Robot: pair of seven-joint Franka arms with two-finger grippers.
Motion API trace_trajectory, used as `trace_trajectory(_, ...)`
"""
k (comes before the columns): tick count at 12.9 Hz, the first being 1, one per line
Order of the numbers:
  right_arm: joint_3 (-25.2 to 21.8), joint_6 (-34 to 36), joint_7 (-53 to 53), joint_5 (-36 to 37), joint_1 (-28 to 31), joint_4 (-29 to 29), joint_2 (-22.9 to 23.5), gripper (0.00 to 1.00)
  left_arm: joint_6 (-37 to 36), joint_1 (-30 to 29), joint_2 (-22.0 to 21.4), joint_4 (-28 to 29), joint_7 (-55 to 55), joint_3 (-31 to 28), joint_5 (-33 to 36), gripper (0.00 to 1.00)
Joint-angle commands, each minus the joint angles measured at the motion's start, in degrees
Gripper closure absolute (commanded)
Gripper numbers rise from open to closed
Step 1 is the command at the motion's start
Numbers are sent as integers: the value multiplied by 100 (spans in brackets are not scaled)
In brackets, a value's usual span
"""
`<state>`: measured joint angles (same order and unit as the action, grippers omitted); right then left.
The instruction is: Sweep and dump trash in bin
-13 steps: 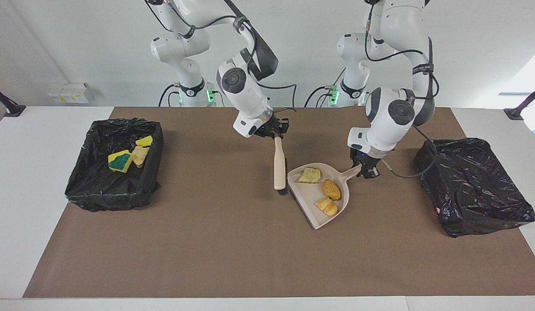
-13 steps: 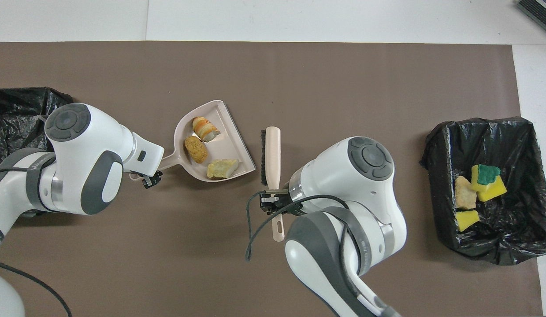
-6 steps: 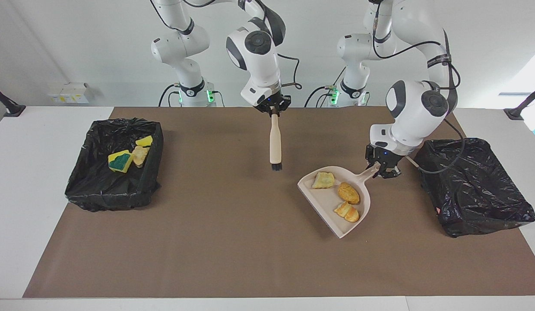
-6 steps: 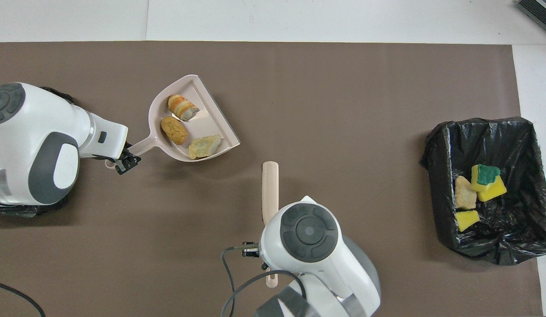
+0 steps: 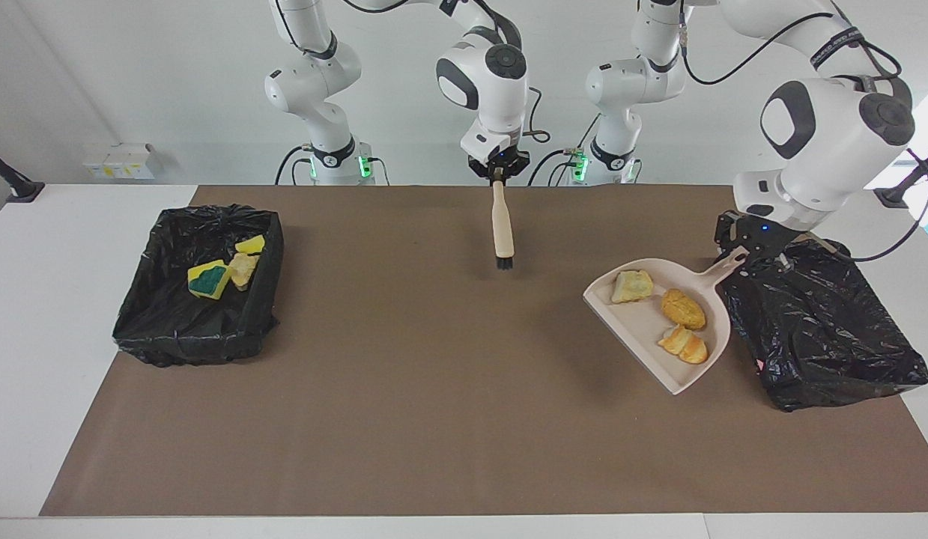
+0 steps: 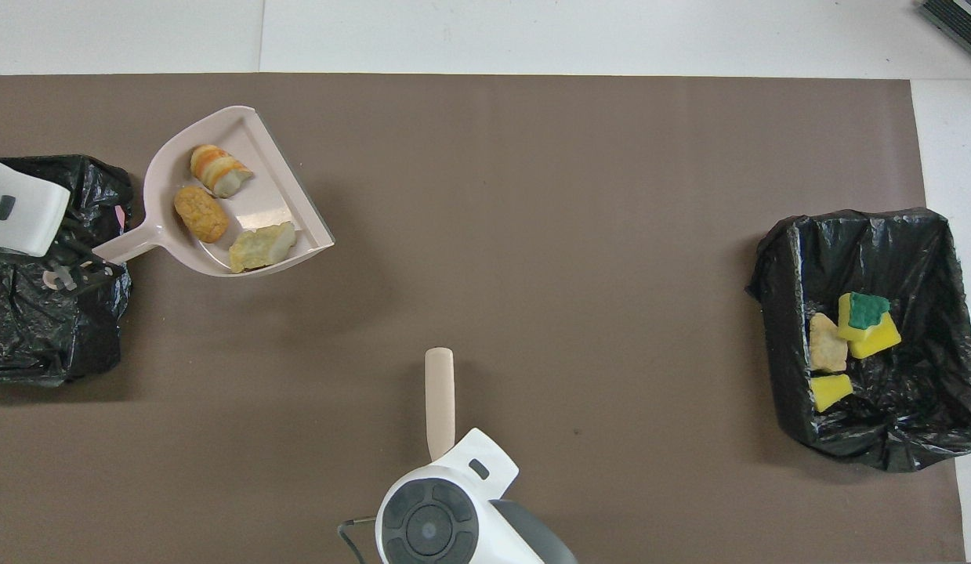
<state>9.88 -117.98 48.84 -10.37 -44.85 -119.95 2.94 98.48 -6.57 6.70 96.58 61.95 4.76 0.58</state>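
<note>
My left gripper point(image 5: 739, 253) is shut on the handle of the beige dustpan point(image 5: 643, 333) and holds it in the air over the mat, right beside the black-lined bin point(image 5: 845, 352) at the left arm's end. The gripper point(image 6: 76, 270) is over that bin's edge point(image 6: 38, 337). The dustpan point(image 6: 277, 200) carries three trash scraps: a pale foam chunk point(image 5: 633, 285), an orange-brown lump point(image 5: 683, 308) and a striped bread-like lump point(image 5: 684, 344). My right gripper point(image 5: 498, 172) is shut on the beige brush point(image 5: 502, 228), which hangs bristles down over the mat's edge nearest the robots.
A second black-lined bin point(image 5: 171, 337) stands at the right arm's end and holds yellow sponge pieces with a green layer point(image 5: 207, 279) and a beige chunk point(image 6: 827, 342). The brown mat point(image 5: 404, 389) covers the table between the bins.
The left gripper lifted the loaded dustpan and carried it toward the bin at the left arm's end. The right gripper drew the brush back toward the robots.
</note>
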Motion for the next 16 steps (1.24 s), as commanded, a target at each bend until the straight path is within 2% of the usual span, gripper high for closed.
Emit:
trace_trajectory(1, -13, -602, 318, 193, -313, -220, 294, 100, -548, -649, 278, -595, 176, 60, 407, 100)
trace_trajectory(3, -13, -604, 502, 307, -411, -231, 374, 98, -646, -1318, 472, -954, 1025, 60, 338, 100)
trace_trajectory(4, -22, -543, 721, 369, -411, -109, 383, 1, -707, -1651, 621, -1261, 1247, 51, 346, 100)
trace_trajectory(6, -48, -158, 828, 527, -341, 216, 357, 0, -760, -2215, 710, -1493, 1276, 51, 408, 100)
trace_trajectory(8, -66, 475, 671, 641, -87, 664, 304, 0, -743, -2462, 693, -1501, 1276, 51, 932, 100)
trace_trajectory(12, -57, 1258, -514, 607, 651, 1429, 128, 0, -550, -2578, 736, -1598, 1250, -80, 1864, 100)
trace_trajectory(16, -101, 2224, -2059, 799, 1381, 2203, 137, 0, -479, -2271, 719, -1520, 1372, -10, 3306, 100)
